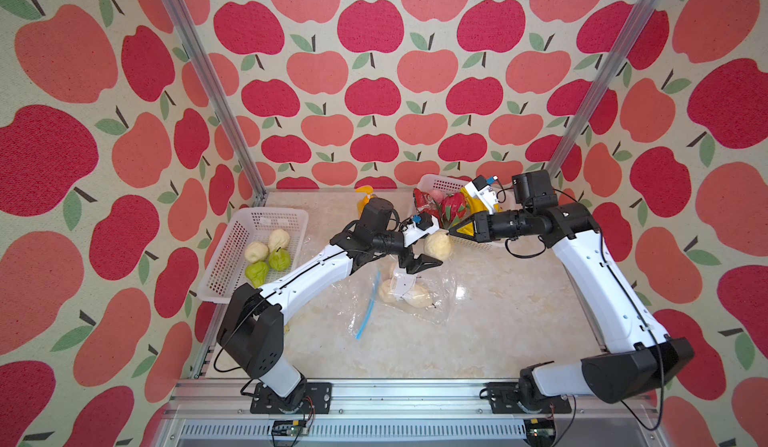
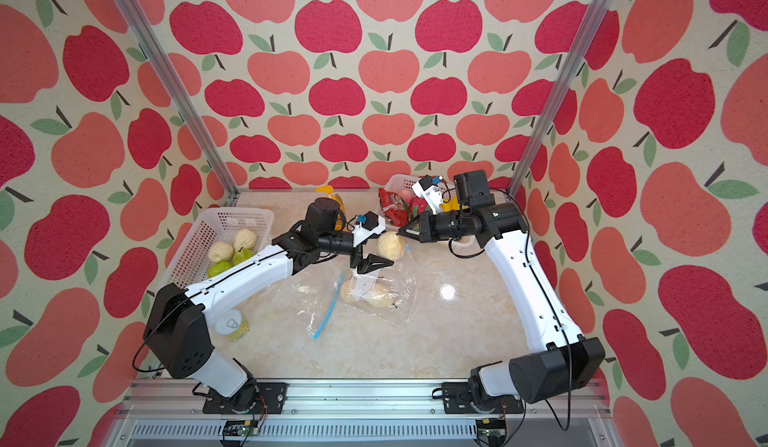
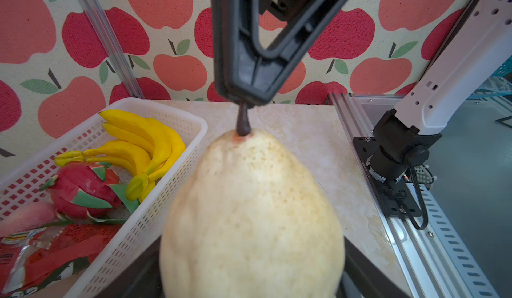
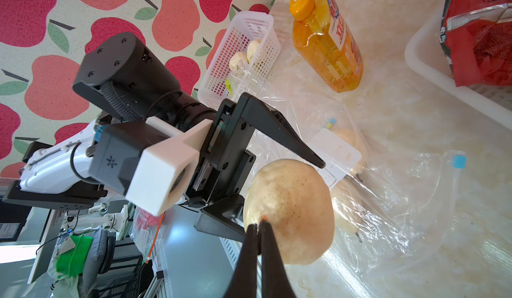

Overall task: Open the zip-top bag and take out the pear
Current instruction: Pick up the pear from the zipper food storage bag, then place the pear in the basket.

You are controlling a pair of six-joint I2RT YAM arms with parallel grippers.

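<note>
A pale yellow pear (image 1: 438, 246) (image 2: 390, 245) hangs above the table, clear of the zip-top bag (image 1: 419, 307) (image 4: 388, 199). My right gripper (image 1: 451, 232) (image 4: 259, 223) is shut on its brown stem (image 3: 243, 122). My left gripper (image 4: 282, 183) straddles the pear's body (image 3: 249, 213), its fingers still wide open and not yet closed on it. The clear bag lies flat on the table below, its blue zip strip (image 1: 368, 312) slack. At least one more pale pear (image 1: 399, 293) and a white card lie inside it.
A white basket (image 1: 232, 258) at the left holds pale and green pears. Another basket (image 3: 166, 111) at the back holds bananas, a dragon fruit and a red packet. An orange soap bottle (image 4: 327, 47) stands at the back, and a can (image 2: 232, 324) sits by the left arm.
</note>
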